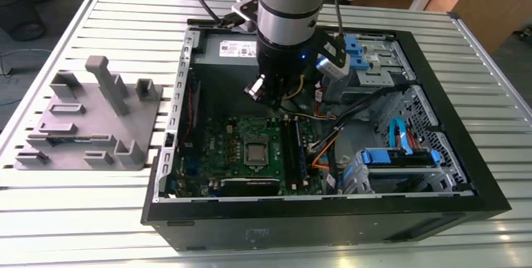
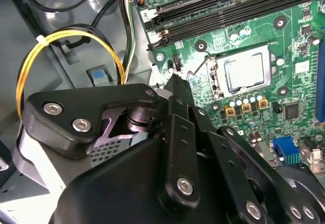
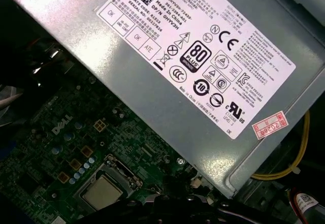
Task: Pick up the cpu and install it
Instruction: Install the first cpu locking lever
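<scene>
One open black computer tower case (image 1: pixel 465 174) lying on its side on a slatted pale metal table (image 1: pixel 75 218), with a green motherboard (image 1: pixel 218 149) on its floor. The cpu (image 1: pixel 256 151), a small flat square chip with a shiny silver-grey top, sits seated in the silver metal socket frame (image 2: pixel 218 79) near the middle of the board; it also appears in the second wrist view (image 2: pixel 245 73) and the first wrist view (image 3: pixel 101 192). The black gripper (image 1: pixel 264 92) on the silver-grey arm (image 1: pixel 287 6) hangs inside the case above the board, apart from the chip and toward the grey metal power supply box (image 3: pixel 213 56) (labelled top facing up). Its fingers are closed, with nothing between them. A grey plastic tray with upright blocks (image 1: pixel 83 118) stands on the table at the exterior view's left, beside the case. Yellow cables (image 2: pixel 45 51) loop near the gripper body.
</scene>
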Controlling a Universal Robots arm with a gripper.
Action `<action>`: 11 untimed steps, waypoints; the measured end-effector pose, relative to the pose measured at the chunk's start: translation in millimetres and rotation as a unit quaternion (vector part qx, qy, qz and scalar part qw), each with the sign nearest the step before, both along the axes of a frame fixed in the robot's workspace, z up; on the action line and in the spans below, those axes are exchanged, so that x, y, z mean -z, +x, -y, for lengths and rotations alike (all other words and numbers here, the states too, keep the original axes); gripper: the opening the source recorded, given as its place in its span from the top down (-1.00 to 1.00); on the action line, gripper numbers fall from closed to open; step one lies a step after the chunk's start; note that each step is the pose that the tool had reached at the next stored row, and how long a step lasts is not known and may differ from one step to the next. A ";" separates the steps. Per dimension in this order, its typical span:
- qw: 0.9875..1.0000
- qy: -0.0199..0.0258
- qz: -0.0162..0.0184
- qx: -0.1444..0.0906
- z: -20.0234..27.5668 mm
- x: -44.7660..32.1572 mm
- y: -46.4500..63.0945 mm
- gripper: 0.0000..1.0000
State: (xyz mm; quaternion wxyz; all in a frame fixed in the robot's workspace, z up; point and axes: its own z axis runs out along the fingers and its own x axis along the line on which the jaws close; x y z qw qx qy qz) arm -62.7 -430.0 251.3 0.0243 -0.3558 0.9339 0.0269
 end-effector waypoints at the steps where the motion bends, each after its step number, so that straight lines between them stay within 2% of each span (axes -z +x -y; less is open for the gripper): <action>1: 1.000 0.000 0.000 0.000 0.0 0.0 0.0 0.73; 11: 1.000 0.000 0.000 0.000 -0.6 0.9 -0.1 0.73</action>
